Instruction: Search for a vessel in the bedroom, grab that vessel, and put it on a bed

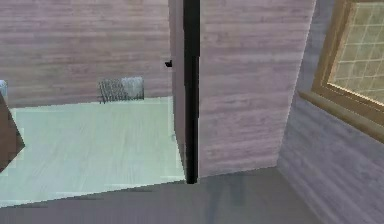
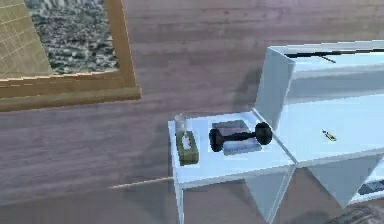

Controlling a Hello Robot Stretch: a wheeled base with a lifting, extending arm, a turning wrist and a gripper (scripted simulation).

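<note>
In the arm side view, a low white desk (image 2: 262,166) is seen against the plank wall, right of the middle. At its far left corner a small, clear, upright vessel (image 2: 182,125) is found. Whether it is a glass or a cup cannot be told. Just in front of the vessel, an olive box (image 2: 186,148) is set near the desk's left edge. To the right of both, a dark dumbbell (image 2: 240,134) is laid across a flat grey item (image 2: 241,148), whose kind cannot be made out.

Touching the low desk on its right, a taller white desk (image 2: 330,105) with a raised back is seen, and a small thin object (image 2: 327,133) lies on its top. At the far left, a wood-framed window (image 2: 70,92) is set in the wall.

In the forward view, a dark door edge (image 1: 189,100) is seen upright at the middle, with a small handle (image 1: 169,65) on its left. A pale green floor (image 1: 95,140) is spread beyond it, and a grey grille (image 1: 121,90) is placed at the far wall. Another wood-framed window (image 1: 340,95) is seen on the right.

The state of the claw cannot be told.
</note>
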